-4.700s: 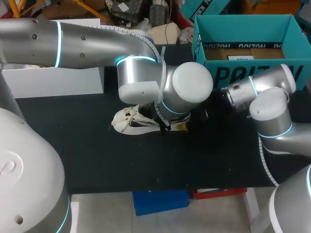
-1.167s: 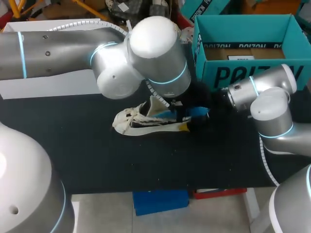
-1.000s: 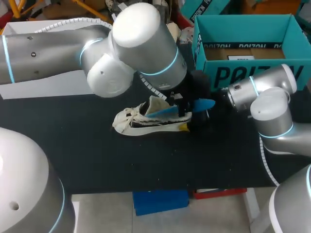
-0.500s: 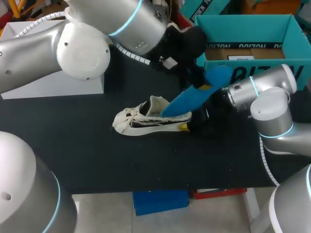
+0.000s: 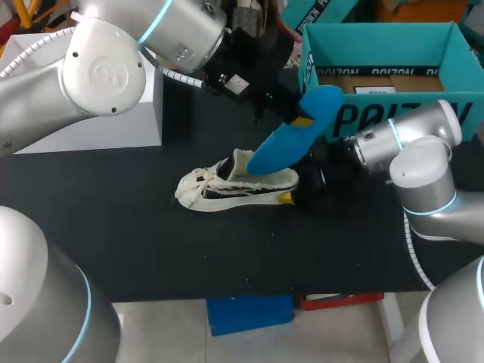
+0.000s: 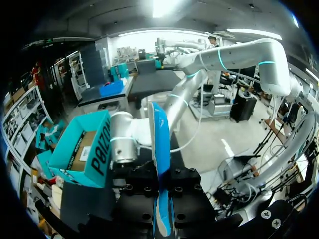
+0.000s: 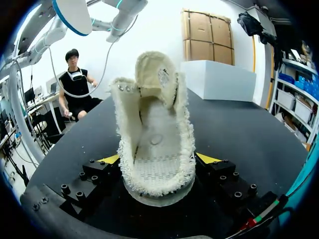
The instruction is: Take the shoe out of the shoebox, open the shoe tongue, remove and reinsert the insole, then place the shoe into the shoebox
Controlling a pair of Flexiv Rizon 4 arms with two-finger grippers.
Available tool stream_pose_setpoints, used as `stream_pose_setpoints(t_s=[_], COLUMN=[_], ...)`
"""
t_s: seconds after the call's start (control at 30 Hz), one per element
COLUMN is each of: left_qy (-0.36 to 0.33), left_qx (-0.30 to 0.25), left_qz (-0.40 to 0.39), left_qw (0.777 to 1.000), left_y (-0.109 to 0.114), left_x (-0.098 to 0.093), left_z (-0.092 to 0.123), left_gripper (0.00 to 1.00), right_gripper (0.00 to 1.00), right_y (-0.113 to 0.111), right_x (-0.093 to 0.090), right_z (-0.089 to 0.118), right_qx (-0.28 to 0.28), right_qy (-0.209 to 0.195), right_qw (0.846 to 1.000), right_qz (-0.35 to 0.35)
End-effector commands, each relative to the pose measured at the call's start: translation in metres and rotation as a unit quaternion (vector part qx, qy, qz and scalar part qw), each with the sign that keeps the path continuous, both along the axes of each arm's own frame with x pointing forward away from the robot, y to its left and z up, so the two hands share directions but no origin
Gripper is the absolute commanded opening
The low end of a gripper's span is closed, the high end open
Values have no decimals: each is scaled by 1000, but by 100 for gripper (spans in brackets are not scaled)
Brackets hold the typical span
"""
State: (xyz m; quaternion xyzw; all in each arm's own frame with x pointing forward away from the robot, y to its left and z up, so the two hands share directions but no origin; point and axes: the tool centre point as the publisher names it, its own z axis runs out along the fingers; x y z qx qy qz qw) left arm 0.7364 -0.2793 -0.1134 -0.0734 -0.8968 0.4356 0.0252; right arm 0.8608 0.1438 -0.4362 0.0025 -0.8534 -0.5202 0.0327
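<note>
A cream shoe (image 5: 227, 184) stands on its sole in the middle of the black table (image 5: 227, 257), toe to the left. My right gripper (image 5: 296, 190) holds its heel; in the right wrist view the shoe (image 7: 154, 144) sits between the two yellow tips of that gripper (image 7: 158, 162), its mouth wide with the tongue back. My left gripper (image 5: 301, 113) hangs above the heel, shut on a blue insole (image 5: 287, 140) that slants down toward the shoe's mouth. The insole (image 6: 160, 149) stands edge-on between the fingers of that gripper (image 6: 163, 204). The teal shoebox (image 5: 386, 68) stands open at the back right.
A white box (image 5: 98, 125) stands at the back left of the table, under my left arm. The shoebox (image 6: 82, 149) is just behind my right arm's wrist. The front half of the table holds nothing but the shoe.
My left gripper has risen and swung up and to the right, drawing the blue insole out of the shoe. The shoe and my right gripper have stayed in place.
</note>
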Motion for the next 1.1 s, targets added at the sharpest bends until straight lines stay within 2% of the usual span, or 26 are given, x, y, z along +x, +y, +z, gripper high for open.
stream_pose_setpoints(t_s=[0.03, 0.2, 0.5, 0.7, 1.1], left_qy=[26, 130, 207, 225, 188], left_qx=[-18, -111, -208, -231, -242], left_qz=[11, 53, 93, 103, 74], left_qw=[999, 984, 951, 941, 949], left_y=[4, 15, 31, 34, 35], left_x=[-4, -8, -15, -25, -46], left_z=[-2, 9, 46, 78, 152], left_gripper=[0, 0, 0, 0, 0], right_gripper=[0, 0, 0, 0, 0], right_y=[0, 0, 0, 0, 0], right_x=[-1, -1, -1, -1, -1], right_z=[-2, -2, -2, -2, -2], right_qx=[0, 0, 0, 0, 0], right_qy=[0, 0, 0, 0, 0], right_qw=[1000, 1000, 1000, 1000, 1000], right_qz=[-1, -1, -1, -1, -1])
